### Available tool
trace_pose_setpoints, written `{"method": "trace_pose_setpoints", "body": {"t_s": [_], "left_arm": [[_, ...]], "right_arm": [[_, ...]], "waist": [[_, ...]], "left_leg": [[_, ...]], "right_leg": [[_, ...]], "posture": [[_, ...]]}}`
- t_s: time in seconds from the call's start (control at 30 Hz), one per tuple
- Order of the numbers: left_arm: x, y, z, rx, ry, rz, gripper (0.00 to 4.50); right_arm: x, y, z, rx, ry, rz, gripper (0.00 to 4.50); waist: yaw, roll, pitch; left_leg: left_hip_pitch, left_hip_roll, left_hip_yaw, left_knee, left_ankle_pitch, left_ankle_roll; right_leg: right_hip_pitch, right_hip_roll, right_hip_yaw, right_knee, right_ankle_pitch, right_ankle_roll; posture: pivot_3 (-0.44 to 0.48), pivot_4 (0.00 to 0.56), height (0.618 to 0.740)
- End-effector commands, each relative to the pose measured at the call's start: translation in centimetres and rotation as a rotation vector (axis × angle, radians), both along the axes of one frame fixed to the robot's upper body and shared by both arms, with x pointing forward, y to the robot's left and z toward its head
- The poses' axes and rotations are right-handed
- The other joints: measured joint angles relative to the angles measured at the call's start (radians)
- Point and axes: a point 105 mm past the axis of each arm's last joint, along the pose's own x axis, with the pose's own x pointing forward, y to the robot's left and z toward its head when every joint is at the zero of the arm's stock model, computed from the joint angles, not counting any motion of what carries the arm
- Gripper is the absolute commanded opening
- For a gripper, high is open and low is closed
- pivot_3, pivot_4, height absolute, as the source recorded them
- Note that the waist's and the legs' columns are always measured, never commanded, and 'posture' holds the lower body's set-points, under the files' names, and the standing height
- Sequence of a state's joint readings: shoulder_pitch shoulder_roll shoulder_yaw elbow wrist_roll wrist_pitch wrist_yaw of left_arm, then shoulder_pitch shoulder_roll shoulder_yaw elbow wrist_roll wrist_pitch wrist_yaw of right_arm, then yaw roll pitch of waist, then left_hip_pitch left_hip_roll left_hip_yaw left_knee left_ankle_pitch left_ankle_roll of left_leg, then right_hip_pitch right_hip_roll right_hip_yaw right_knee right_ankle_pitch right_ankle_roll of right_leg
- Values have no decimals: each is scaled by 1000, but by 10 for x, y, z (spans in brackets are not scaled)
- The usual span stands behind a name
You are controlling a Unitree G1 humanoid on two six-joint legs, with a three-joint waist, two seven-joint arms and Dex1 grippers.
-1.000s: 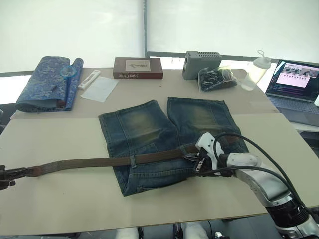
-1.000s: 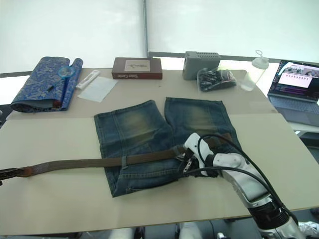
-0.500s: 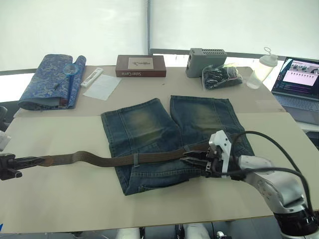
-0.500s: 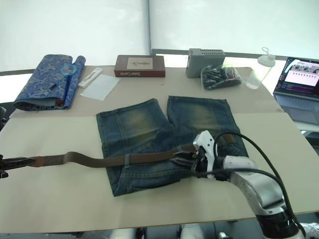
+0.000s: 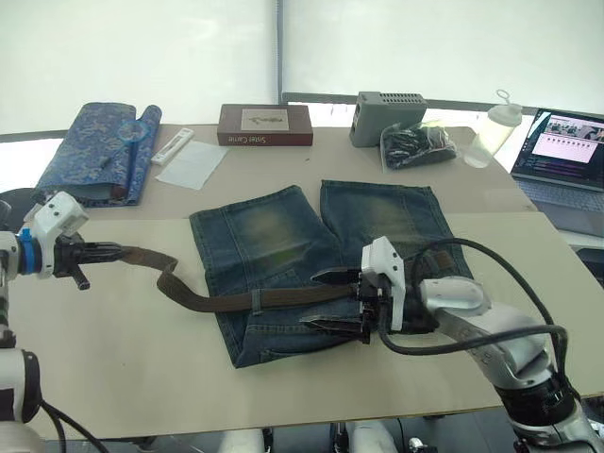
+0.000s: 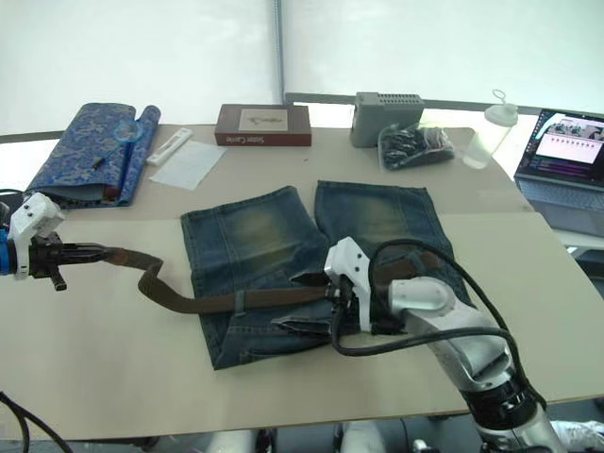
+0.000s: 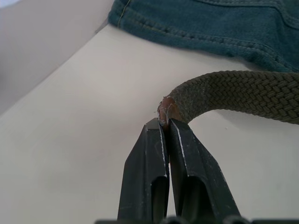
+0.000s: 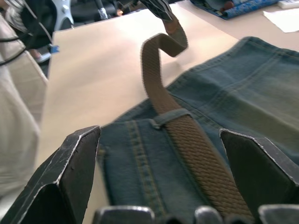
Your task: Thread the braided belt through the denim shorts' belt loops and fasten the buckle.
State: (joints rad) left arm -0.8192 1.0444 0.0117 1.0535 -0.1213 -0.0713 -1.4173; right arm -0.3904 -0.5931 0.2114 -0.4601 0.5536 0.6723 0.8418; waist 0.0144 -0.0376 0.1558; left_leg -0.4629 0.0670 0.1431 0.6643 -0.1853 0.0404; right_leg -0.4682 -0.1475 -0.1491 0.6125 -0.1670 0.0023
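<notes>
Fingers of the left gripper were pinched together on the leather tip of the belt, holding it just above the table, well to the left of the shorts. From that grip the belt sagged, bent once, and ran along the waistband, passing under one loop near the shorts' left edge. The right gripper hovered over the waistband near the shorts' middle, its fingers spread wide apart, one on each side of the belt, holding nothing. The shorts lay flat with their legs pointing away from the robot. Beyond the shorts sat a brown box, a grey box and a bottle; a folded blue cloth lay beyond them to the left, a laptop to the right.
</notes>
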Motion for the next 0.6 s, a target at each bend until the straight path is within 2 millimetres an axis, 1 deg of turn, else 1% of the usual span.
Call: {"method": "trace_pose_setpoints", "body": {"t_s": [0.03, 0.1, 0.13, 0.17, 0.2, 0.27, 0.37, 0.4, 0.43, 0.47, 0.5, 0.57, 0.6], "left_arm": [[-2, 3, -3, 45, -34, -20, 0], [-7, 14, -11, 98, 13, 25, 0], [-8, 24, -9, 125, 8, 76, 362], [-9, 34, -7, 126, 5, 139, 734], [-12, 42, -3, 119, 1, 186, 910], [-15, 53, 8, 82, -38, 251, 1844], [-19, 49, 26, -86, -57, 250, 3134], [-21, 41, 30, -174, -47, 220, 3636], [-25, 29, 33, -251, -35, 174, 4065], [-32, 9, 34, -331, -3, 119, 4312], [-44, -16, 33, -409, 57, 74, 4426], [-73, -70, 23, -491, 182, -5, 4426], [-83, -91, 19, -533, 220, -22, 4426]], "right_arm": [[3, -3, 4, 6, -57, -3, 4467], [3, -3, 3, 12, -57, -5, 4467], [3, -3, 3, 13, -59, -10, 4494], [5, -4, 2, 10, -59, -25, 4500], [6, -9, 2, 2, -56, -42, 4500], [7, -19, 1, -15, -50, -78, 4500], [4, -42, 0, -50, -33, -140, 4500], [3, -53, -1, -61, -16, -172, 4500], [3, -67, 1, -67, -10, -215, 4500], [2, -85, 1, -92, 3, -268, 4500], [2, -103, 2, -126, 9, -320, 4500], [8, -132, 6, -189, -13, -442, 4500], [12, -142, 10, -211, -34, -494, 4500]], "waist": [[0, 0, 0], [-2, 0, 0], [-4, 0, 0], [-5, 0, 0], [-8, -1, 0], [-9, -2, 1], [-1, -2, 1], [3, -2, 2], [5, -2, 2], [11, 0, 3], [8, 6, 6], [3, 9, 10], [1, 10, 11]], "left_leg": [[0, 0, 0, 0, 0, 0], [0, 0, 0, 0, 0, 1], [0, 0, 0, 0, 1, 2], [0, 0, 0, 1, 5, 7], [0, 0, 0, 1, 5, 6], [0, 2, -1, 2, 4, 4], [0, 1, -2, 2, 1, -1], [0, 1, -2, 3, 1, -1], [0, 1, -3, 3, 0, -1], [0, 1, -3, 4, 0, -1], [0, 0, -4, 4, -1, 0], [1, -1, -5, 6, -3, 4], [1, 0, -5, 8, -4, 5]], "right_leg": [[0, 0, 0, 1, 1, 1], [0, 1, 0, 2, 2, 3], [0, 1, 0, 3, 2, 4], [0, 1, -1, 4, 2, 4], [-1, 1, -1, 4, 2, 4], [-2, 2, -1, 6, 2, 4], [-2, 0, 0, 6, 0, 1], [-1, 0, 0, 6, -1, 0], [-2, 0, -1, 5, -2, -1], [-3, 0, -1, 5, -2, -1], [-2, -1, 0, 3, -2, -2], [3, -2, 2, 0, -2, -1], [3, -2, 3, -1, -2, -1]], "posture": [[0, 150, 709], [0, 150, 709], [0, 150, 709], [0, 150, 709], [0, 150, 709], [0, 150, 709], [0, 150, 709], [0, 150, 709], [0, 150, 709], [0, 150, 709], [0, 150, 709], [0, 150, 709], [0, 150, 709]]}}
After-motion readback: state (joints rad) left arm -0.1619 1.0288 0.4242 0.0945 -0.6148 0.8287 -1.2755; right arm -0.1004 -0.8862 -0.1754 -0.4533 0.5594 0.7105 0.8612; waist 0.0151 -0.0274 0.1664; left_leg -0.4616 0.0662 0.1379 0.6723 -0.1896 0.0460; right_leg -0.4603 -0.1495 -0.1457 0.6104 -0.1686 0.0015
